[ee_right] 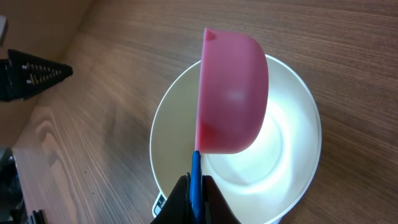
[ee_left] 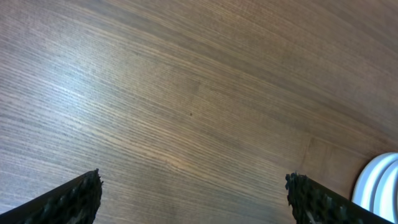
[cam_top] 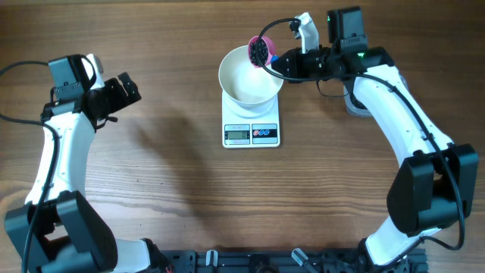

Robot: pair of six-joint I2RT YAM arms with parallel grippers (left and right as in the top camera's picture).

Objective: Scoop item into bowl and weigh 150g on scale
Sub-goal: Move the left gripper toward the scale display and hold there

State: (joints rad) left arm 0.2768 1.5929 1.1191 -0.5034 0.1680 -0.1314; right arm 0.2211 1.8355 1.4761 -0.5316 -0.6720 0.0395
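Bright even light, soft shadows on table (cam_top: 167, 174), sharp (bowl (ee_right: 292, 143) glaring)

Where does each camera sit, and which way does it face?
Overhead: above the table, facing down; left arm, right arm, scale, white bowl.
Left wrist: on its arm, facing bare wood; open jaws' tips.
Right wrist: on its arm, facing pink scoop over the bowl; jaws shut on its blue handle.
Shared: overhead and right wrist show scoop and bowl.
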